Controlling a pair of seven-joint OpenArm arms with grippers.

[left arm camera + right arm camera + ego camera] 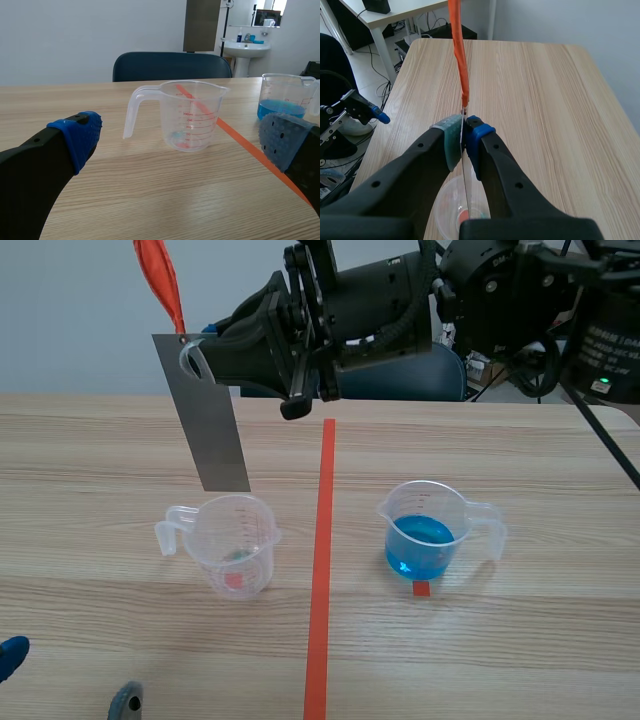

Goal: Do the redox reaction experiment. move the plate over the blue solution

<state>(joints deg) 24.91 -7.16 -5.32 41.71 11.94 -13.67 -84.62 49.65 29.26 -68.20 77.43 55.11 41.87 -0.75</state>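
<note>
In the scene view, my right gripper [203, 352], entering from the right, pinches the top of the grey metal plate [215, 430]. The plate hangs with its long axis vertical above the clear measuring cup [235, 545]. The cup of blue solution [425, 540] sits beyond the tape line [322, 570], toward that arm's own side. In the left wrist view, my left gripper [182, 140] gapes empty, low over the table. In the right wrist view, the pads [451, 140] clamp the plate edge-on beneath its orange ribbon [459, 50].
</note>
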